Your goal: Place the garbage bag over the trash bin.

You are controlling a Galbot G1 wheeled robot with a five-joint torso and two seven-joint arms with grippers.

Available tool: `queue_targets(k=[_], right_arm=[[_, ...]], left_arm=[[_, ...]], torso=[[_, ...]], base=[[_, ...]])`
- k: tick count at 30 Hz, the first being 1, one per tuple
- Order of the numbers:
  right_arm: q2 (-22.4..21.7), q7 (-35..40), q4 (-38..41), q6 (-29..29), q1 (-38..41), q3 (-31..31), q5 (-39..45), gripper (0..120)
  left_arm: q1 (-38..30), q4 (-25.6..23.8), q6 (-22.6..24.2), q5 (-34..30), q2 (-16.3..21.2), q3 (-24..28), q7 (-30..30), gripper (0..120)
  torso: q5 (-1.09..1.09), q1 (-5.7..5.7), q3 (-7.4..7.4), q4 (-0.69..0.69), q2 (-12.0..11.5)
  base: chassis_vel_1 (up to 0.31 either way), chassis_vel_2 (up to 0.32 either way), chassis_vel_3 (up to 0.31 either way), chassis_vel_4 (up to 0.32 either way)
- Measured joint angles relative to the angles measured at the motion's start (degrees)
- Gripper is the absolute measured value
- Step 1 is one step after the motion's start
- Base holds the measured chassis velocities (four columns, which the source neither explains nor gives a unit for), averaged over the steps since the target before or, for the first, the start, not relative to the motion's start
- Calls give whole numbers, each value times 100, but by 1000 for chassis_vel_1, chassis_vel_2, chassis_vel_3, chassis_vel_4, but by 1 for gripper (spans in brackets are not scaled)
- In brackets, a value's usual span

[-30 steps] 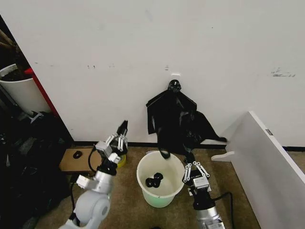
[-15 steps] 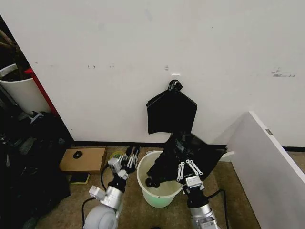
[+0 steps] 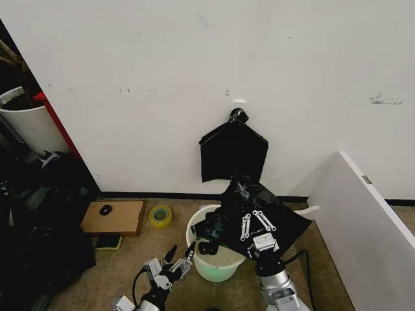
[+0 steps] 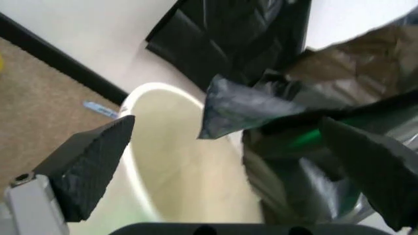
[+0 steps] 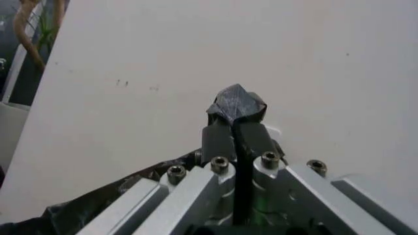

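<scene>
Room around: the trash bin (image 3: 217, 262) is standing on the brown floor close to the white wall (image 3: 259, 78). A white board (image 3: 363, 214) is leaning on the robot's right side of it, and a roll of tape (image 3: 160, 216) and a flat cardboard piece (image 3: 115, 217) are lying on the left side. Dark clutter (image 3: 39, 220) is filling the far left, so the free floor is mostly just in front of the bin.

Bag position: the garbage bag (image 3: 259, 214) is hanging loose over the bin's back and right rim, with a part of it dropping inside. It is sitting just above and around the right gripper (image 3: 257, 223).

Right gripper: its fingers are pressing together on a pinch of the bag (image 5: 235, 105), as the right wrist view is showing.

Left gripper: the left gripper (image 3: 175, 259) has just come down low, just beside the bin's front-left wall. Its fingers (image 4: 88, 164) are spreading wide apart and are holding nothing; in the left wrist view the bin's rim (image 4: 153, 90) and the bag's fold (image 4: 248, 105) are lying between them, farther off.

Other bundle: a flat black bundle (image 3: 232, 152) is hanging on the wall above the bin.
</scene>
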Motion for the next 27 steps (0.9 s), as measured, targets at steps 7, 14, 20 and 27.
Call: queue_targets(k=[7,14,20,27], right_arm=[[-31,-15,17,20,80,31,12,0],[-35,-36,29,43,148,15,34,0],[-77,-92,161,132,92,16,-23,0],[-125,-177,371,208,-31,17,-123,0]], left_arm=[[-160,52,-187,-885,-261,8,385,100],[-360,325,-113,-1159,-420,118,480,100],[-476,501,3,-1179,-485,180,751,100],[-595,731,117,-1173,-518,117,1573,100]], torso=[[0,0,1,2,0],[0,0,1,2,0],[0,0,1,1,0],[0,0,0,1,0]], base=[[0,0,0,0],[0,0,0,0],[0,0,0,0],[0,0,0,0]])
